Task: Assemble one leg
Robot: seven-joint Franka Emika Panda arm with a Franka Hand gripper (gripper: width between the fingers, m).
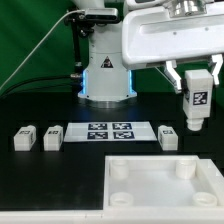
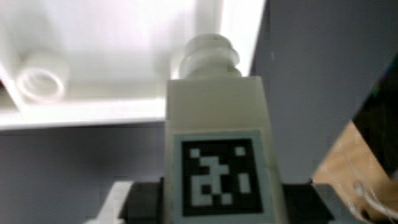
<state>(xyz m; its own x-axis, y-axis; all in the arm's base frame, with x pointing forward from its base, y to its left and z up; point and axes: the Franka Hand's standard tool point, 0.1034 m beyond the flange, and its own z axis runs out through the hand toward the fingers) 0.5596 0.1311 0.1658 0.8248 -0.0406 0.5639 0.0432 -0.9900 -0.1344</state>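
Hand [image 1: 194, 78] clamped on the small, chunky white plastic leg [image 1: 194, 108], held upright above the black desk [image 1: 60, 180] at the exterior view's right. The leg bears a black-and-white square tag [image 2: 222, 172], with no readable writing. Wrist view: fingers cropped, blurred

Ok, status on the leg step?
Gripper shut on the leg, held upright. Beside the panel, not in a socket yet. Spare legs and marker board on table, none blocking.
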